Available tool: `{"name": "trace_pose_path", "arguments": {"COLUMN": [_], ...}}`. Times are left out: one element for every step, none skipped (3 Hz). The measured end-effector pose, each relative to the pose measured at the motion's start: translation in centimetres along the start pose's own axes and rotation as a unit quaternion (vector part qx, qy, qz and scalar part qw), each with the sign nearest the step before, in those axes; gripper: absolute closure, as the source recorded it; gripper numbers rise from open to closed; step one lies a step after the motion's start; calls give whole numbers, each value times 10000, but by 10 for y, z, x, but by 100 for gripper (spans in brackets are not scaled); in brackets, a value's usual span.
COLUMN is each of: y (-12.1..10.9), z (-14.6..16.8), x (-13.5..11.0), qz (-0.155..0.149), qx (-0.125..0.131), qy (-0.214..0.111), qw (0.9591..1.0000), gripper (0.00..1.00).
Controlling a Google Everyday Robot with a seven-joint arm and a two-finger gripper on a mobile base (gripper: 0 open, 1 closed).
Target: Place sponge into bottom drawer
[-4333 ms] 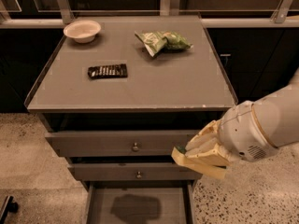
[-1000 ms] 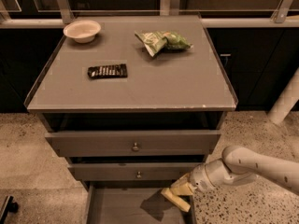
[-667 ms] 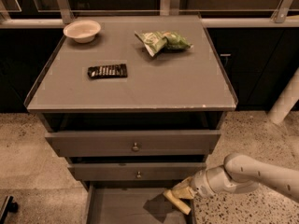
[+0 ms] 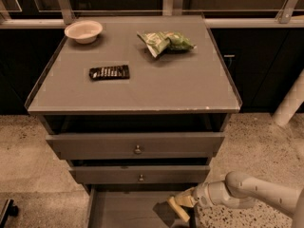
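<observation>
The sponge [image 4: 179, 209] shows as a pale yellow foam block with a dark patch against its left edge; whether that patch is its scouring face or its shadow cannot be told. It sits in the gripper [image 4: 186, 202], whose fingers are closed on it, low over the near right part of the open bottom drawer [image 4: 123, 210]. The arm reaches in from the right. Above are two closed drawer fronts. On the cabinet top [image 4: 156, 87] lie a black ribbed bar [image 4: 109, 72], a snack bag [image 4: 166, 42] and, far left, a bowl [image 4: 83, 31].
</observation>
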State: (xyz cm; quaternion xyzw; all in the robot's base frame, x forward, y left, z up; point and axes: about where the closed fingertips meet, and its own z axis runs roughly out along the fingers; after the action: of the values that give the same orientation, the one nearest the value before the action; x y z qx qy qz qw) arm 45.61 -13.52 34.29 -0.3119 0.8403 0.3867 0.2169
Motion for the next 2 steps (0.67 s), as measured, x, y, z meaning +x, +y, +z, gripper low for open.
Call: {"name": "trace_pose_path", "arguments": {"y": [-22, -36], "z": [26, 47], "x": [14, 26], "qz": [269, 474], "qx": [-30, -17], "qy": [-72, -102], "qw": [9996, 9988], "gripper": [100, 100]}}
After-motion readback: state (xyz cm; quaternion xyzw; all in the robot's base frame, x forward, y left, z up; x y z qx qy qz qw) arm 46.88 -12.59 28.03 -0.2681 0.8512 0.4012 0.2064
